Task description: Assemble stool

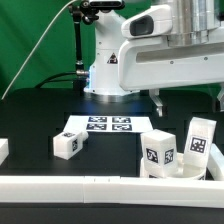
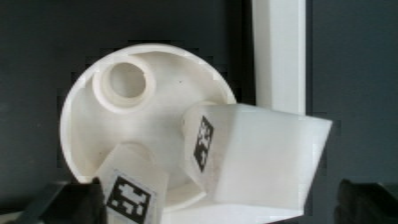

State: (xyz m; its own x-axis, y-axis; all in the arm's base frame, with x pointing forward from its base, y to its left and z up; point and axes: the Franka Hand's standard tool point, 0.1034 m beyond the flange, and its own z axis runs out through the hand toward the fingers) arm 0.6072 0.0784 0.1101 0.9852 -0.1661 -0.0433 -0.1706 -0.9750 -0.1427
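The stool's round white seat [image 2: 107,120] lies on the black table with a round hole near its rim. Two blocky tagged legs stand in it: one [image 1: 160,151] on the exterior view's left and one [image 1: 200,139] on its right. Both also show in the wrist view, a large one [image 2: 267,150] and a smaller one [image 2: 135,192]. A third leg [image 1: 68,143] lies loose on the table toward the exterior view's left. My gripper [image 1: 188,98] hangs above the seat and legs. In the wrist view it [image 2: 214,212] is open and holds nothing, with dark fingertips [image 2: 64,205] far apart.
The marker board [image 1: 100,125] lies flat in front of the robot base. A long white border bar [image 1: 90,187] runs along the near edge and another [image 2: 278,50] lies beside the seat. A small white piece [image 1: 3,150] sits at the exterior view's left edge.
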